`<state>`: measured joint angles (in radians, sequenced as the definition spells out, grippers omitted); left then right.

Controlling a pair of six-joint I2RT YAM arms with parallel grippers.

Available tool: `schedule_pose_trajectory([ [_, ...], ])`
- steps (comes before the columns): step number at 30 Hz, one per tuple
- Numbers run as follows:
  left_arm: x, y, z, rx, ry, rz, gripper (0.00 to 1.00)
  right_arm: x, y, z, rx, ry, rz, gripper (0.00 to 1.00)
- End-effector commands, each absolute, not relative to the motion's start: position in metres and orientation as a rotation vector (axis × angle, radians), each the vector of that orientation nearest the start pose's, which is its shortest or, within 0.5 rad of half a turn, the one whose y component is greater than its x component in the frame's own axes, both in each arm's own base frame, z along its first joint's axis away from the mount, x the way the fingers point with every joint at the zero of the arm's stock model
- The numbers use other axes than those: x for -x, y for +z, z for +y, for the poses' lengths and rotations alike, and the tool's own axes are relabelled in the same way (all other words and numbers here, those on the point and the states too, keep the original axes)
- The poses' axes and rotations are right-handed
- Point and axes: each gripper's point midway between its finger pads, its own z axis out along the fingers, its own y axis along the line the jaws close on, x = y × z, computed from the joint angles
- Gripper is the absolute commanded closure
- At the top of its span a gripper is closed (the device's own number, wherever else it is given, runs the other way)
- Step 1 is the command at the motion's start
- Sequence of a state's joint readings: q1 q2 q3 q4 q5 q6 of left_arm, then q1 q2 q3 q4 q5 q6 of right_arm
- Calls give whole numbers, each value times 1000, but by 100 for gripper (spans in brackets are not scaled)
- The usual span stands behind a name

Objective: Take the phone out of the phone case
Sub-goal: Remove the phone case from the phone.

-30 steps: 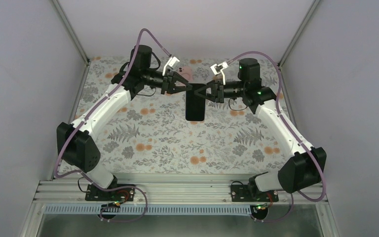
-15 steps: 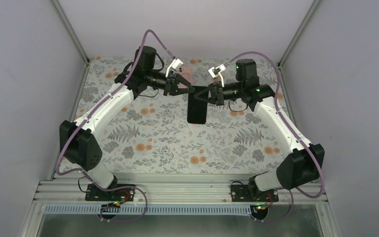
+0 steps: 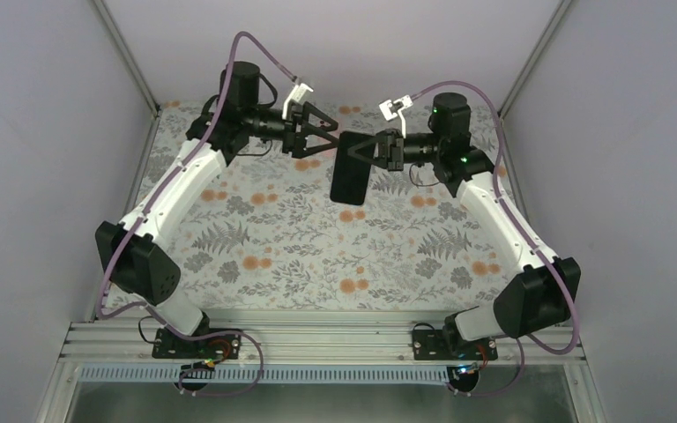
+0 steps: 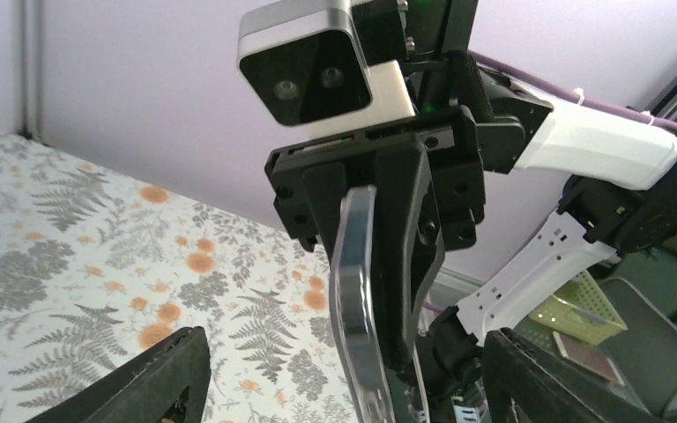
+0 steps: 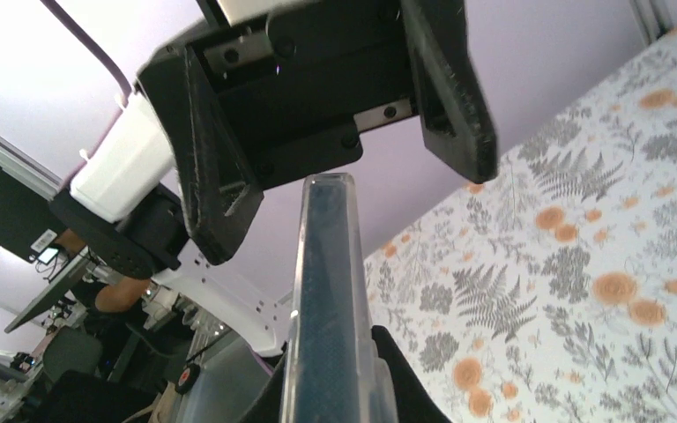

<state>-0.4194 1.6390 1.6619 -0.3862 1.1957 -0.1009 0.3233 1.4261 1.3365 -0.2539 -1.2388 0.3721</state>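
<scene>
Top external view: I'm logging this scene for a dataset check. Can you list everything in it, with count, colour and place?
black phone in a clear case: one, black with see-through rim, held off the table, centre back
floral table cover: one, white with grey ferns and orange flowers, across the whole table
enclosure walls: three, pale lilac, left, back and right
metal rail: one, silver, along the near edge under the arm bases
left arm, right arm: two, white and black, bolted at the near edge
left gripper: one, black, open beside the phone's upper end
right gripper: one, black, shut on the phone
</scene>
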Motion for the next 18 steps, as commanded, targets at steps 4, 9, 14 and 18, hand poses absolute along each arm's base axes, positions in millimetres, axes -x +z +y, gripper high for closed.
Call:
schedule_pose_trajectory([
  [4,-290,444,-291,-1136,-1360,1456,19,-282,445,253,872,1635,1568,96],
  [9,-283,440,-286,-1115,-1342,1438,18,-287,470,242,856,1658,1502,96],
  [14,-281,427,-286,-1054,-1402,1478,19,-286,489,238,817,1721,1482,96],
  [18,-276,421,-286,-1020,-1485,1488,20,-286,497,237,770,1756,1480,96],
])
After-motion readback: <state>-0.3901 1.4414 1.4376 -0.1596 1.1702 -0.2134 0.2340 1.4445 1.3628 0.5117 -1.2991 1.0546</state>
